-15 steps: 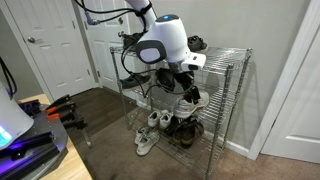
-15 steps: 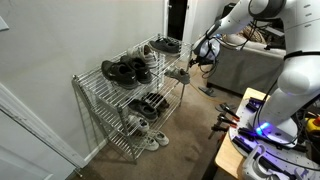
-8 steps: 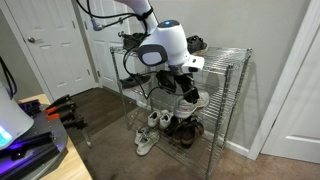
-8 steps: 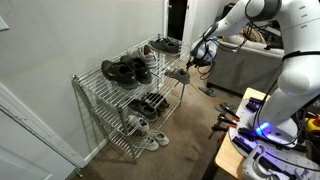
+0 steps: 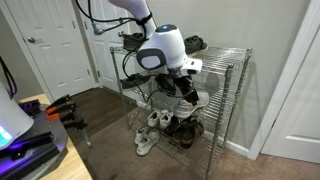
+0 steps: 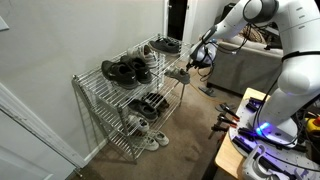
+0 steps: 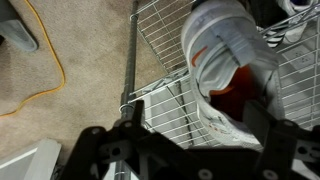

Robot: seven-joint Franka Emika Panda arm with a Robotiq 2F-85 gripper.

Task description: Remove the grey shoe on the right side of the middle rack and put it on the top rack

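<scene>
Robot arm (image 5: 160, 46) leaning into a chrome wire shelf, jaws spread wide, one over the grey shoe (image 7: 228, 55) and one outside it, shoe lying on the middle rack (image 7: 165, 100) near its edge, carpet (image 7: 60, 75) below.

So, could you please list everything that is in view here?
rack: one, chrome wire, three tiers, by the wall
top rack: one, chrome, uppermost tier
grey shoe: one, pale grey with a white sole, close before the gripper, over the rack's wire
black shoes: one pair, black, on the top rack; more dark shoes on the tiers below
white sneakers: a few, white, low in the rack
cable: one, yellow, on the carpet
carpet: brown, part of the floor
doors: three, white, around the rack
arm: one, white, in front of the rack
gripper: one, black, at the shoe; grip unclear
</scene>
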